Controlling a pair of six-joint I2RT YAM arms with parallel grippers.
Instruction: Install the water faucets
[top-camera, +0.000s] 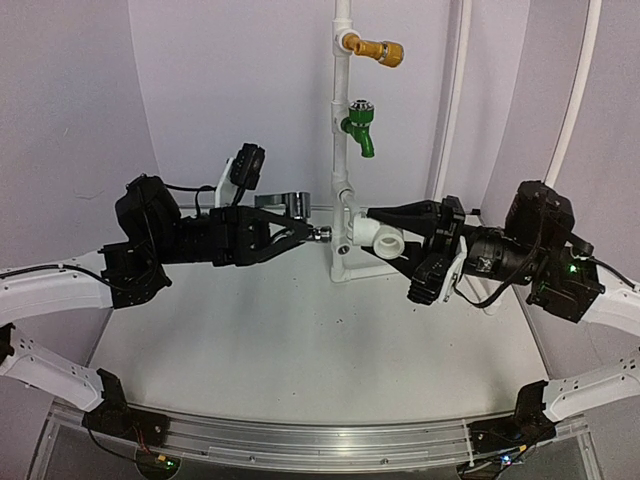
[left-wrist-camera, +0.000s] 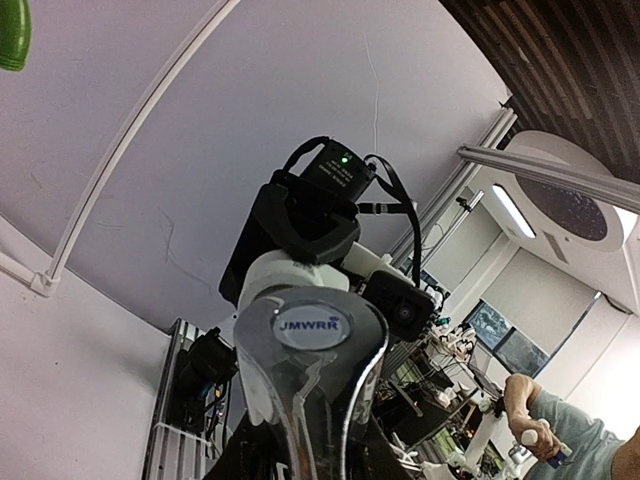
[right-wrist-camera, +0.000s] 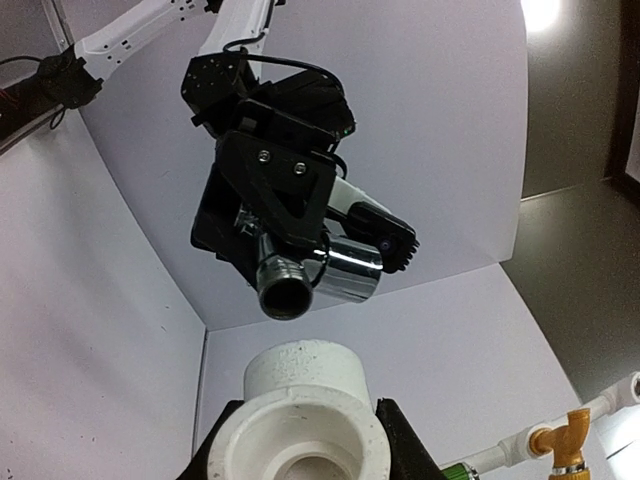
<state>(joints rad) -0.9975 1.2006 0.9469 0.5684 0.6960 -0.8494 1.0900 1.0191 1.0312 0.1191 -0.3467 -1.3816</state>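
Left gripper (top-camera: 305, 230): clamped on the silver tap (top-camera: 292, 202); lever handle sits above the fingers and the threaded end points toward the right arm (cap reads JMWRR in the left wrist view).
Right gripper (top-camera: 378, 233): closed around the white fitting (top-camera: 388, 240), held off the table (top-camera: 300, 340); round socket faces the tap.
Gap: thread and socket near each other, not touching.
Behind: upright white pipe stand (top-camera: 343, 100) carrying a green tap (top-camera: 360, 128), with a yellow-brass tap (top-camera: 380, 50) above it.
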